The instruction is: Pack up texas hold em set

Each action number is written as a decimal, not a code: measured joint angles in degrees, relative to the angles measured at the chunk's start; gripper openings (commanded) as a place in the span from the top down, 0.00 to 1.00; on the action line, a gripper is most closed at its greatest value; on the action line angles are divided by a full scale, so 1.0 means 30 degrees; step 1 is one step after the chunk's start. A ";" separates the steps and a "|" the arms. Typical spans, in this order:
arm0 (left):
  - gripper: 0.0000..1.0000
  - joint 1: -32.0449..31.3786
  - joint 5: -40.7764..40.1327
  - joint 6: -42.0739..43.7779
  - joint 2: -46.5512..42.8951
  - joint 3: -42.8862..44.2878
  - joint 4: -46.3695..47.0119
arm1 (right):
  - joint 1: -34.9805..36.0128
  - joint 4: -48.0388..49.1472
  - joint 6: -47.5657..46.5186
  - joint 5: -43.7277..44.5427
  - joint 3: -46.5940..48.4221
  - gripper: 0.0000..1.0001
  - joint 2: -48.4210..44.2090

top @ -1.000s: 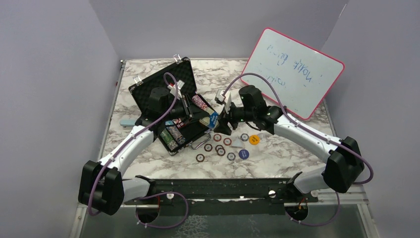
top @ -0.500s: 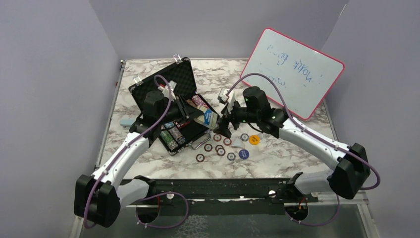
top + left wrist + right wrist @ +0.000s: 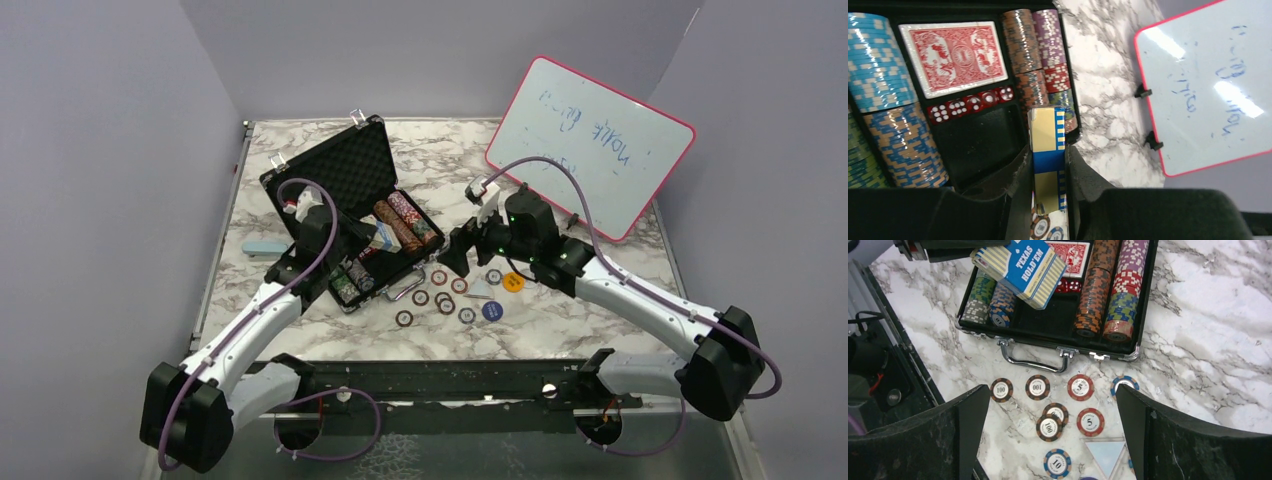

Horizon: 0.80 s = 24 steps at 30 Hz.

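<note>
While the left end effector [image 3: 1048, 156] clamps the blue deck [image 3: 1048, 137] over the case's [image 3: 1144, 305] empty slot [image 3: 979, 136], red deck [image 3: 953, 52], dice [image 3: 970, 102] and chip rows [image 3: 1023, 50] are in, and loose chips [image 3: 1080, 387] wait mid-worktop [image 3: 560, 320] beneath the right end effector [image 3: 1050, 396], spread wide.

I work in what looks like a robotics lab cell: plain lilac-grey walls [image 3: 100, 150] close off the left, back and right of the frame around a single marble-patterned table [image 3: 560, 335]. A black metal mounting rail [image 3: 450, 378] runs along the bottom edge, and a pink-framed whiteboard [image 3: 592, 140] leans at upper right.
</note>
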 measured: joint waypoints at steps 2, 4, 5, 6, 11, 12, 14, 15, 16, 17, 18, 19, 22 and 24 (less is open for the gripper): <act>1.00 -0.0364 -0.1020 -0.0393 0.0437 -0.0007 -0.0197 | 0.0000 0.0299 0.0816 0.0168 -0.0437 0.02 -0.0248; 1.00 -0.0685 -0.1741 -0.0714 0.0882 -0.0015 -0.0342 | 0.0000 0.0532 0.1392 0.0255 -0.0554 0.03 -0.0299; 1.00 -0.0925 -0.2069 -0.0867 0.1202 -0.0015 -0.0444 | 0.0000 0.0685 0.1566 0.0291 -0.0554 0.03 -0.0291; 1.00 -0.1115 -0.2535 -0.1086 0.1428 -0.0015 -0.0510 | 0.0000 0.0743 0.1763 0.0342 -0.0554 0.03 -0.0291; 1.00 -0.2310 -0.3636 -0.1501 0.2375 -0.0015 -0.1035 | 0.0000 0.0860 0.2193 0.0605 -0.0546 0.03 -0.0182; 1.00 -0.2492 -0.3818 -0.1596 0.2506 -0.0015 -0.1158 | 0.0000 0.0867 0.2237 0.0678 -0.0546 0.03 -0.0160; 1.00 -0.2659 -0.4182 -0.1668 0.2674 -0.0015 -0.1304 | 0.0000 0.0867 0.2324 0.0772 -0.0546 0.03 -0.0131; 1.00 -0.2761 -0.4350 -0.1712 0.2812 -0.0015 -0.1384 | 0.0000 0.0867 0.2331 0.0809 -0.0546 0.03 -0.0131; 1.00 -0.2783 -0.4488 -0.1727 0.2958 -0.0015 -0.1435 | 0.0000 0.0867 0.2339 0.0823 -0.0546 0.03 -0.0131; 1.00 -0.2790 -0.4619 -0.1792 0.3155 -0.0015 -0.1406 | 0.0000 0.0867 0.2331 0.0831 -0.0546 0.03 -0.0124; 1.00 -0.2783 -0.4721 -0.1858 0.3315 -0.0007 -0.1275 | 0.0000 0.0867 0.2331 0.0845 -0.0546 0.03 -0.0117; 1.00 -0.2783 -0.4794 -0.1916 0.3461 0.0015 -0.1137 | 0.0000 0.0867 0.2331 0.0860 -0.0546 0.03 -0.0109; 1.00 -0.2790 -0.4845 -0.1945 0.3963 0.0066 -0.0641 | 0.0000 0.0867 0.2331 0.0874 -0.0546 0.03 -0.0095; 1.00 -0.2790 -0.4830 -0.1967 0.4364 0.0051 -0.0561 | 0.0000 0.0867 0.2331 0.0874 -0.0546 0.03 -0.0066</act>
